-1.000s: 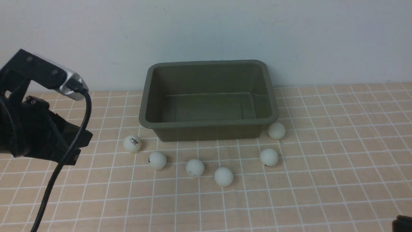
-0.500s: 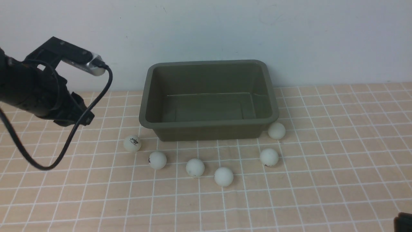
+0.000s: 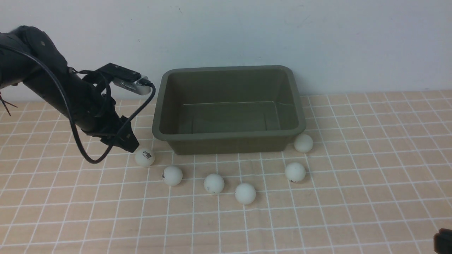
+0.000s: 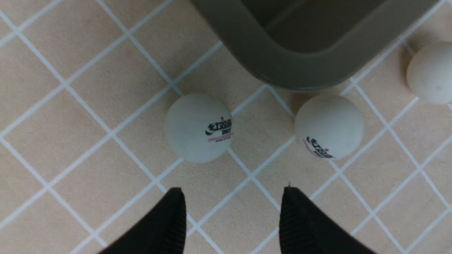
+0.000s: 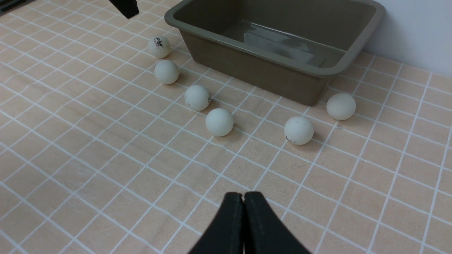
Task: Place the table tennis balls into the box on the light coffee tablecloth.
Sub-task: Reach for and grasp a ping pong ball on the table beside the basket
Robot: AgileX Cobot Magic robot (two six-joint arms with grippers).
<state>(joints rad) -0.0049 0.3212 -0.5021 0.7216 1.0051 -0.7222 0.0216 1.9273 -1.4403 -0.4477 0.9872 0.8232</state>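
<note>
left wrist view: your left gripper (image 4: 233, 199) has its fingers spread with nothing between them; dark printed logos readable on two balls, which the right wrist view shows less clearly.
right wrist view: your right gripper (image 5: 243, 197) is clenched, fingertips together, empty; the front view only catches a dark bit of that arm (image 3: 444, 240) at the corner.
box: olive-grey-green plastic tub with flared rim (image 3: 229, 135), empty, standing on the light peach-beige tablecloth with white grid lines (image 3: 370, 197).
balls: six small matte white table tennis balls (image 3: 245, 193), all outside the box on the cloth; five lie in front of it, one just beside its near right corner.
change, left arm: black-sleeved left arm (image 3: 84, 102) has moved right, toward the box, now close to the leftmost ball; its jaws were shut a second ago.
change, balls and box: none seen.
</note>
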